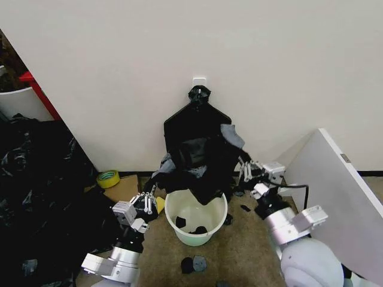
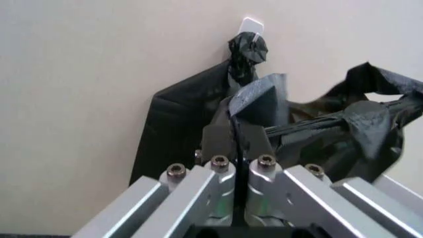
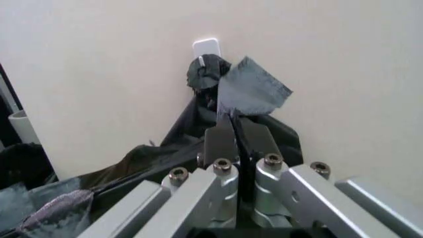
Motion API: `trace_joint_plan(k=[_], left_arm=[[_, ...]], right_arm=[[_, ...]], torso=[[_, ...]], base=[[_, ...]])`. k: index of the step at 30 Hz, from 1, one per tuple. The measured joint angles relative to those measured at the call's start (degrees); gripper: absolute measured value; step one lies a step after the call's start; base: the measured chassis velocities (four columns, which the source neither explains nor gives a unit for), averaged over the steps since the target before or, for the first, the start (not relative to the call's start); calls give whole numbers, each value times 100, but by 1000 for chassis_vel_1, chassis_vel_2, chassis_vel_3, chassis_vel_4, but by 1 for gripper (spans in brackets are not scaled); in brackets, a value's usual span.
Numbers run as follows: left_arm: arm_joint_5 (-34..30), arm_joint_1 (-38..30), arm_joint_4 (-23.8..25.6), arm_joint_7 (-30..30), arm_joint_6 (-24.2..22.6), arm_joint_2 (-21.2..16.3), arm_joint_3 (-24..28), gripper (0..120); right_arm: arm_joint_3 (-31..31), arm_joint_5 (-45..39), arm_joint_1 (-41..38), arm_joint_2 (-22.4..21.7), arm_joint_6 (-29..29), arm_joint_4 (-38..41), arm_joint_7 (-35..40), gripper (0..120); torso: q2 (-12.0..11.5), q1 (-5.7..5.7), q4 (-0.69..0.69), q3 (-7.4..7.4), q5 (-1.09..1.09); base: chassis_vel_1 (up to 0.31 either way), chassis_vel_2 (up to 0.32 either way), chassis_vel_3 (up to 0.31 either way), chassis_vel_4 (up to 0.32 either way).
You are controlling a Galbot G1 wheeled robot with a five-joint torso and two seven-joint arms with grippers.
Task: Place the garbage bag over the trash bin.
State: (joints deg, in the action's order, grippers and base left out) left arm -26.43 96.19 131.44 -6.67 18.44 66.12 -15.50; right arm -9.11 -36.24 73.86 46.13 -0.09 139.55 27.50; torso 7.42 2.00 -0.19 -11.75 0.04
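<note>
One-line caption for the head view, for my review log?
Both end effectors, left and right, hold the garbage bag stretched above the trash bin, its lower tip hanging over the rim.

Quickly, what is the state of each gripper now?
Left gripper: shut on the garbage bag, beside the trash bin.
Right gripper: shut on the garbage bag's other edge.

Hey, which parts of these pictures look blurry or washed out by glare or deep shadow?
Head view: the garbage bag reads as near-featureless black above the trash bin. Left wrist view: the left gripper nearest the lens is soft. Right wrist view: the right gripper likewise; wall evenly lit.
</note>
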Motion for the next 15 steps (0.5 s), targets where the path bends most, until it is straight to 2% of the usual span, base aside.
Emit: trace_joint_plan(k=[7,15], left_arm=[[-97,-27,151,-85,-75,18,12,0],[-314,24,553,-116,-109,39,-65,0]], right_arm=[[1,-3,103,-17,-72,80,7,0],[-17,1,139,20,-36,199,-22,0]], torso=[[0,0,0,0,0],[0,0,0,0,0]], base=[[0,0,0,0],[0,0,0,0]])
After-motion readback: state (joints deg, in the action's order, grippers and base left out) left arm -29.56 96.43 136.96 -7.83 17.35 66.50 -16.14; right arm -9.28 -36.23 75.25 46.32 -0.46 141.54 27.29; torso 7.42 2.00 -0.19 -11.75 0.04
